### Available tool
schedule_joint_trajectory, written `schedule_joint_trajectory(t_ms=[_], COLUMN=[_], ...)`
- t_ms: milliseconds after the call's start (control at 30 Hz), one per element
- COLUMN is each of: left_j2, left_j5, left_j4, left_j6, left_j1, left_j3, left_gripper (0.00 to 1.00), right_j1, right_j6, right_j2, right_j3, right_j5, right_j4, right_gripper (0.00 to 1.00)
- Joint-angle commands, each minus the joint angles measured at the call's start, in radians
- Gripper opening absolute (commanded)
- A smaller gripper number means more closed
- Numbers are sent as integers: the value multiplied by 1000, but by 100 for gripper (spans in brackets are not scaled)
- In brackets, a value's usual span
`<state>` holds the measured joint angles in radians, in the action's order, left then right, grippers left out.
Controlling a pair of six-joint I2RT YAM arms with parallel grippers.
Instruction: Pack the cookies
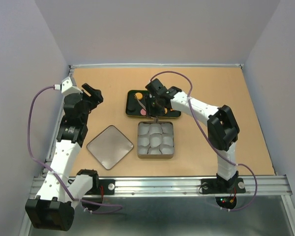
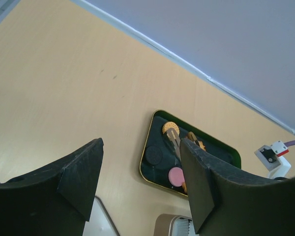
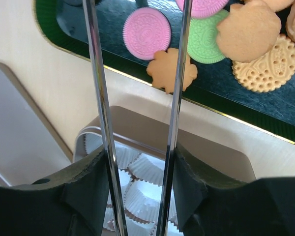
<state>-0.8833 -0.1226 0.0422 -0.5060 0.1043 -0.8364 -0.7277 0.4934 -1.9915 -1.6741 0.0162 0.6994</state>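
Pink, green and orange cookies (image 3: 146,33) lie in the dark green tray (image 3: 115,63) at the far side of the table. None sits in the tin (image 1: 156,139) yet, and its white paper cups (image 3: 137,196) look bare. The flat lid (image 1: 109,147) lies beside the tin.

The right gripper (image 1: 155,104) hangs over the tray, holding a pair of long metal tongs. The arms of the tongs stand apart and I see nothing between them, but their tips run out of the wrist picture. The left gripper (image 2: 142,162) is wide open, holding nothing, off to the left.

The job now, I think, is to pick up one cookie. Choose one with room around it, like the pink one. Put one arm of the tongs on each side, go down low, and squeeze softly so it does not crack or pop out. Then lift it straight up.
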Motion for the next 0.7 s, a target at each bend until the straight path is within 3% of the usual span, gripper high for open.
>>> schedule_joint_trajectory(t_ms=[0, 667], left_j2=[9, 10], left_j5=[24, 60], left_j4=[-62, -88], left_j6=[9, -6], left_j1=[-8, -23], left_j3=[17, 46], left_gripper=[74, 73], right_j1=[1, -10], right_j6=[-6, -10], right_j2=[-26, -168], right_j3=[-87, -277], right_j5=[48, 41], right_j4=[40, 127], right_gripper=[54, 55])
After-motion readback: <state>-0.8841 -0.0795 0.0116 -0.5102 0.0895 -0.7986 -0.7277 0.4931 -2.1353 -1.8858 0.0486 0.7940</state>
